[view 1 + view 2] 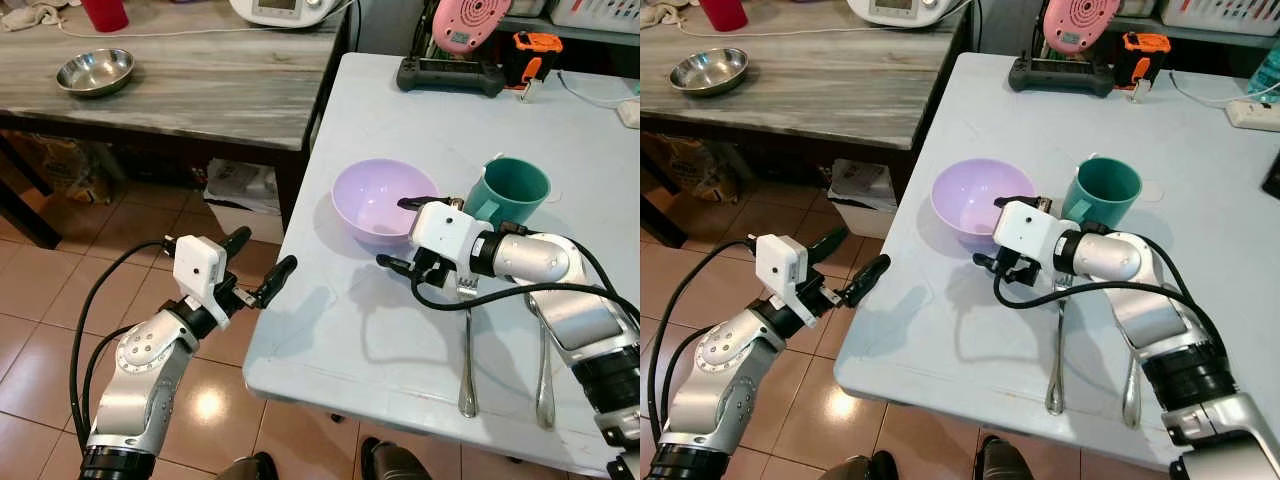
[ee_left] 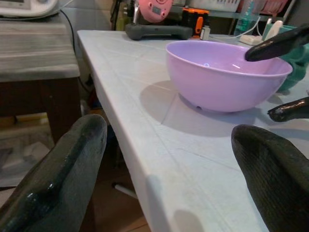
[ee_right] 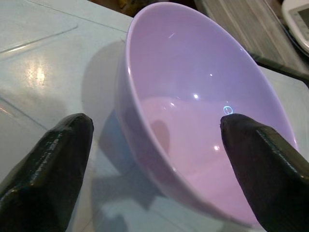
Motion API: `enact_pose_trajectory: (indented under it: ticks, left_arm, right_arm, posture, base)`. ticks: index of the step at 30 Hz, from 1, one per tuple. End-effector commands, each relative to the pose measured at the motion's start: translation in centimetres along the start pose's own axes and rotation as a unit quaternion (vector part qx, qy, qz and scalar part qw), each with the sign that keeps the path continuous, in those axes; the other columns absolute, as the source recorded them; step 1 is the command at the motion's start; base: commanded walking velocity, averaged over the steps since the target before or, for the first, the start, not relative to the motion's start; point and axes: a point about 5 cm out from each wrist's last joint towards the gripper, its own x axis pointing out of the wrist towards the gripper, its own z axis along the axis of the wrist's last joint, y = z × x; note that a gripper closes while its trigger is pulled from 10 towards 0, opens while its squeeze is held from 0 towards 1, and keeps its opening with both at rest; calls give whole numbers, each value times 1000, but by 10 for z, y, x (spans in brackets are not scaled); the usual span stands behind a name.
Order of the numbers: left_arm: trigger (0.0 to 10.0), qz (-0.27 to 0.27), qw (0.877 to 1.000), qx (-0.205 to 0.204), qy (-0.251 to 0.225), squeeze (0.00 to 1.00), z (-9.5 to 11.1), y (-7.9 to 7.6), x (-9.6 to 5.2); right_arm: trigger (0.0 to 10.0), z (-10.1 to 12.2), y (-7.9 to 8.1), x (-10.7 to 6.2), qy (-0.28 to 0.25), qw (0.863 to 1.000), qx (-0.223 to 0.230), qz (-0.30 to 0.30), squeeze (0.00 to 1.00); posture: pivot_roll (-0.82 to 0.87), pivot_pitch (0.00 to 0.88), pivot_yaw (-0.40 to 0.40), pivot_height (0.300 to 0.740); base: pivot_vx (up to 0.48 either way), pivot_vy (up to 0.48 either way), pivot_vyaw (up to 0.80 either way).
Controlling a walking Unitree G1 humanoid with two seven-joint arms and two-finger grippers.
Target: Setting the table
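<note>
The right pincer [image 1: 400, 232] is held spread at the near rim of the lilac bowl [image 1: 372, 195], one finger above the rim and the other low beside the outer wall; in the right wrist view the fingers [image 3: 46, 169] are seen straddling that wall, one over the hollow and one outside it, and no contact with the bowl can be made out. The bowl stands on the pale worktop [image 1: 330, 340], set in from its left edge, with bare surface between it and the near edge. Just behind the right pincer's wrist, a teal mug [image 1: 510, 192] is seen upright, close beside the bowl. Below the wrist, a fork [image 1: 467, 350] and a spoon [image 1: 543, 370] are laid side by side, handles toward the near edge.

The left pincer [image 1: 262, 270] is held spread off the worktop, over the tiled floor [image 1: 40, 320], its tips near the worktop's left edge. From the left wrist view the bowl is shown from the side, with the worktop's corner in front and the right pincer's fingertips at the bowl's right side.

Beyond the left pincer, a darker wooden worktop [image 1: 200, 90] carries a steel bowl [image 1: 95, 72]. Beyond the bowl, a pink fan [image 1: 470, 25] and a black controller [image 1: 450, 75] sit at the pale worktop's far end.
</note>
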Motion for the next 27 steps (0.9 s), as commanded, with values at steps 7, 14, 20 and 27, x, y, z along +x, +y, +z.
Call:
enact_pose_trajectory:
  ticks: [7,14,20,27]
  left_arm:
    - [10000,-16,1000,2,-11,0,5,-7,-3]
    - [10000,-26,1000,-1,-14,0,7,-11,-2]
    - [10000,-27,1000,-4,-15,0,7,-12,-1]
    - [10000,-27,999,-6,-16,0,6,-13,0]
  right_arm:
    - [0,-2,14,9,-17,995,-24,97,0]
    - [0,-11,23,7,-11,990,-46,135,0]
    - [0,-15,16,4,-6,991,-68,114,0]
    - [0,-16,12,1,-1,990,-98,105,0]
  posture:
    - [-235,226,18,740]
    - [-238,227,15,740]
    - [-240,224,13,740]
    - [-244,216,13,740]
  base:
    - [0,0,0]
    - [0,0,0]
    - [0,0,0]
    - [0,0,0]
